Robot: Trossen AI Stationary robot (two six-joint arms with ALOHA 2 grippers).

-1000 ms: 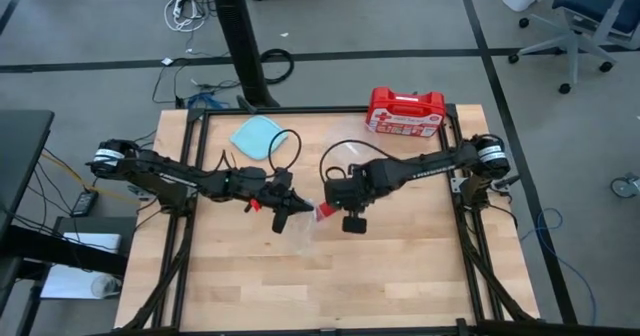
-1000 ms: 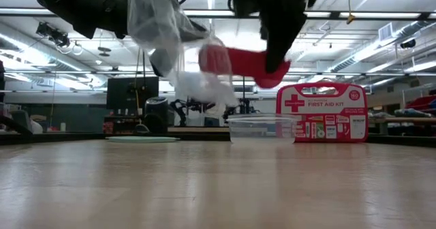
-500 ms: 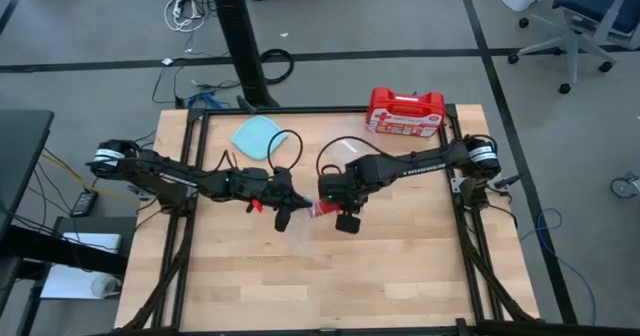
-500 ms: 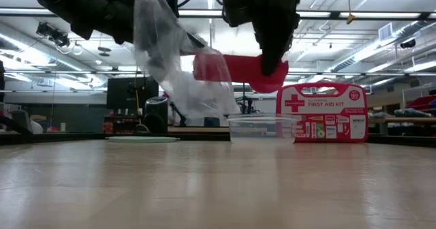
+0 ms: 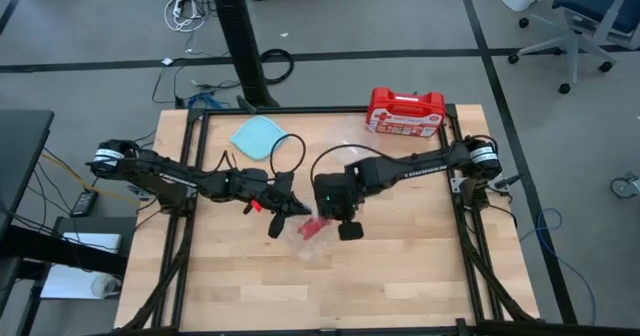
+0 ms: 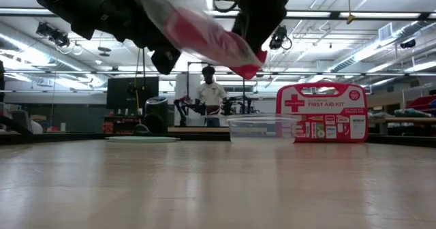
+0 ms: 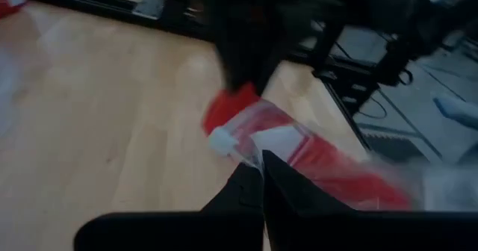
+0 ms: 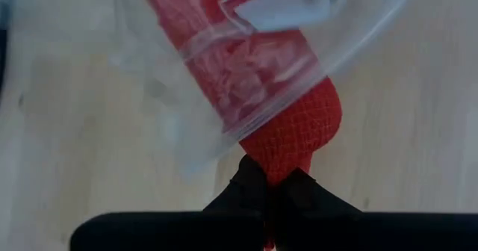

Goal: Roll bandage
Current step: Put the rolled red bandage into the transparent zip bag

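The red bandage (image 8: pixel 287 135) sticks most of its length into a clear plastic bag (image 8: pixel 224 79), above the table's middle. Only its mesh end shows outside the bag's mouth. My right gripper (image 5: pixel 337 214) is shut on that end. My left gripper (image 5: pixel 281 214) stands just left of it and is shut on the bag (image 7: pixel 276 143). In the low view the bag with the red bandage (image 6: pixel 197 30) slants through the air between the two grippers, clear of the table. My left gripper pinches the clear bag at an edge by its mouth (image 7: pixel 240 151) between its two fingertips, coming level from the table's left. The bag is lifted clear and stretches away from the fingers with the bandage inside. My right gripper pinches the bandage's free mesh end (image 8: pixel 282 161) between its two fingertips, the fingers lying along the strip. The rest of the bandage runs away from the fingers into the bag. It is lifted clear of the table.
A red first-aid case (image 5: pixel 405 109) stands at the table's far right edge. A clear plastic box (image 6: pixel 262 128) lies in front of it and a pale teal disc (image 5: pixel 255 136) at the far left. A person (image 6: pixel 208 93) stands in the room behind.
My right gripper has gone toward the table's left and near edge, closer to my left gripper. The bandage has gone farther into the bag. The bag, which hung slack below my left gripper, now lies slanted over the bandage.
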